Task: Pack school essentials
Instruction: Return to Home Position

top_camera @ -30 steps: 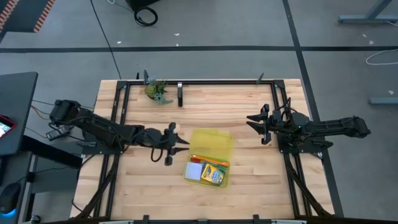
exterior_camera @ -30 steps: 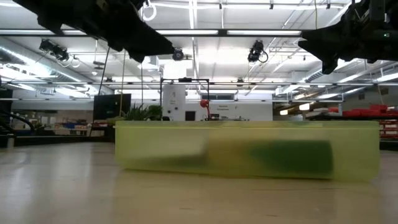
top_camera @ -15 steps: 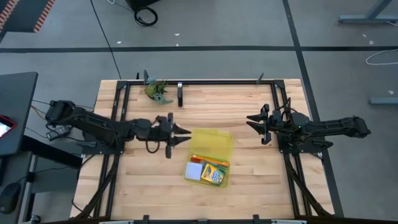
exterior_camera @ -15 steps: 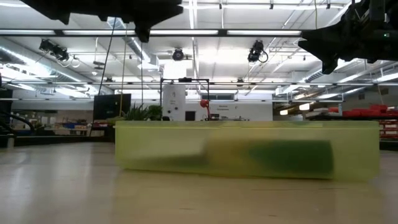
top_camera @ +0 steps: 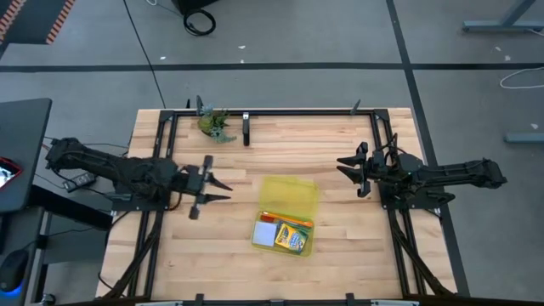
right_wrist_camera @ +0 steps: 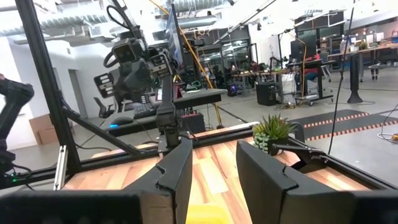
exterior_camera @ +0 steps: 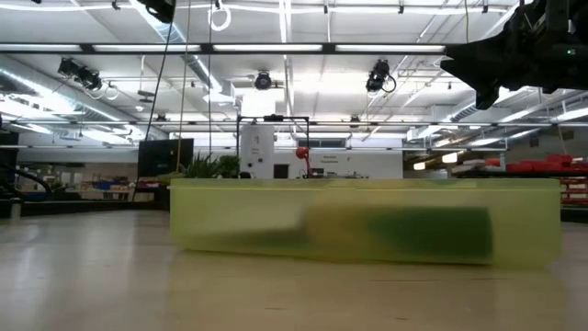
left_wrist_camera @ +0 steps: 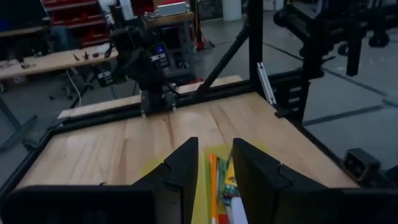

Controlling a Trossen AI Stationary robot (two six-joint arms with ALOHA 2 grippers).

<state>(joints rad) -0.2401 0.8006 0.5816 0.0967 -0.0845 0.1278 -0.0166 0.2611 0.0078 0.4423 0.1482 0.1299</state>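
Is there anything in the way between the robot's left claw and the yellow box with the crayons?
Nothing I can see. Only bare table lies between the left gripper and the yellow case holding the crayon box. The leafy clump sits off by the far edge.

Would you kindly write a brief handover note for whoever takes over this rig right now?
Left gripper: fingers open, holding nothing, to the left of the flat translucent yellow case.
Right gripper: fingers open, holding nothing, to the case's right.
In the case: pale square note pad, yellow-green crayon box, orange pencil. Anything else in it cannot be made out.
Done: those three are packed.
Left: probably only parking both arms. Look into the case first to confirm nothing is missing.
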